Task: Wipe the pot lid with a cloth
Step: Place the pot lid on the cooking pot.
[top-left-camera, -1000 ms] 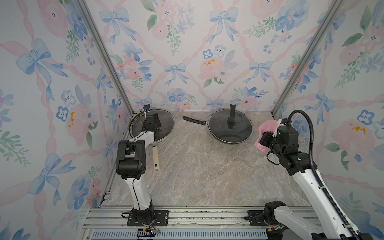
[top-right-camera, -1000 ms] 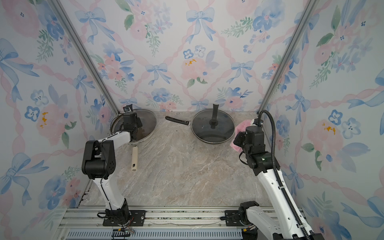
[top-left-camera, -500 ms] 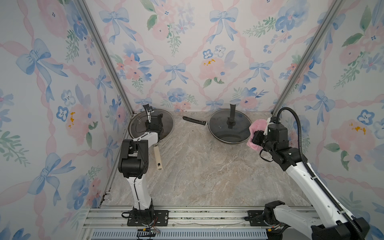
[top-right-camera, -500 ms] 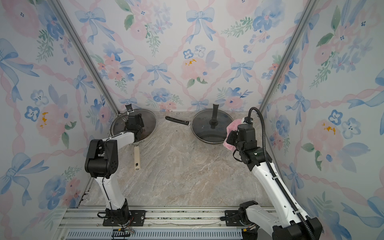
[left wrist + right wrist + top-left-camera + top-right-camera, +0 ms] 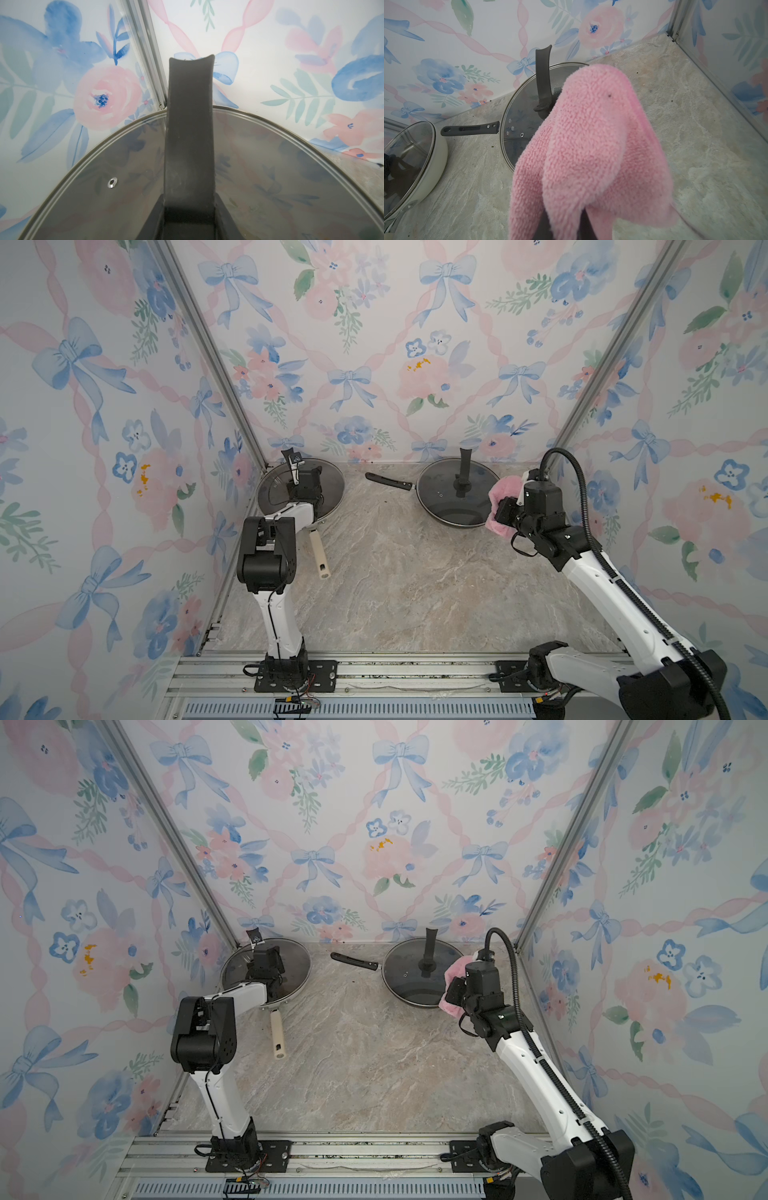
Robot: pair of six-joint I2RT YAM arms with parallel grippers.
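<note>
Right claw: clamps cloth in mid-air.
Left claw: grips second lid.
Wipe: not started yet.

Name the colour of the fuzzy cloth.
Pink. The cloth shows best in the right wrist view.

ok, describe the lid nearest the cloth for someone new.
Look along the back wall, on the right arm's side. A glass lid sits there on a black-handled pan. Unlike the other lid, its upright handle is free, with the pink cloth beside it.
</note>
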